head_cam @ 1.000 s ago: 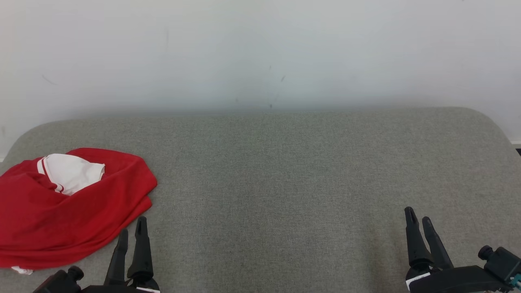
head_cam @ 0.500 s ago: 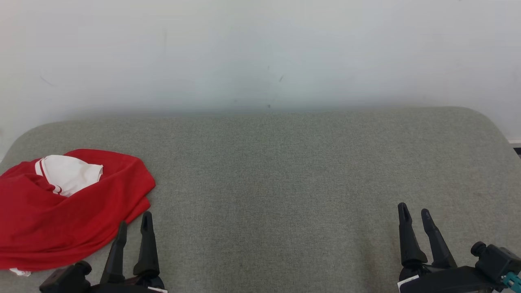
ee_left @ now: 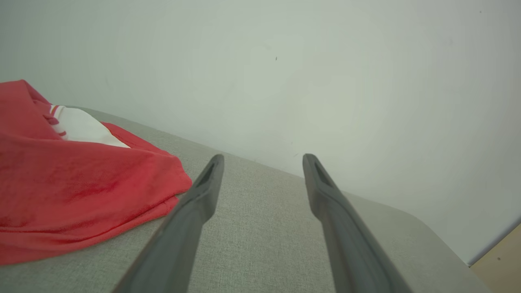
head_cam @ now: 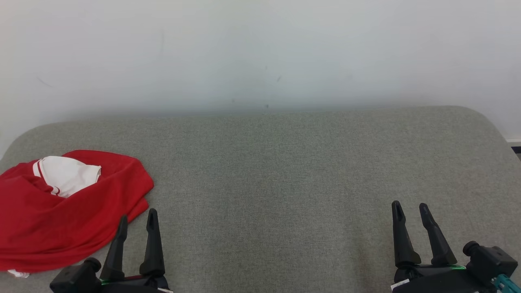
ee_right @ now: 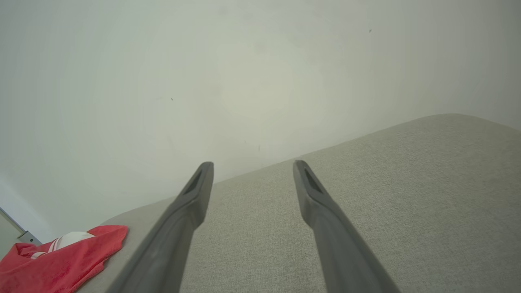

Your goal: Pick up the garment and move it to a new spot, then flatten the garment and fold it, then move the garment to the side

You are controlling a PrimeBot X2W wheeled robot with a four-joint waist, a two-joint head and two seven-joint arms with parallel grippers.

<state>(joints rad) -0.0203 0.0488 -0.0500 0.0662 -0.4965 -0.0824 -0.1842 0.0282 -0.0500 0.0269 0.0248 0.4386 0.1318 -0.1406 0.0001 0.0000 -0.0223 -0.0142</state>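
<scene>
A grey fabric surface (head_cam: 285, 171) meets a plain pale wall (head_cam: 260, 49). The red garment (head_cam: 61, 215) lies crumpled at nine o'clock, by the surface's edge. Our left gripper (head_cam: 138, 216), at seven o'clock just beside it, and our right gripper (head_cam: 409, 204), at five o'clock, have jaws parted, holding nothing. We judge a shallow pinch could catch one layer, leaving the rest to drag.

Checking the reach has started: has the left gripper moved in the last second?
Yes. Against the still red garment, the open left gripper has advanced up the view and slightly right, along its right edge.
</scene>
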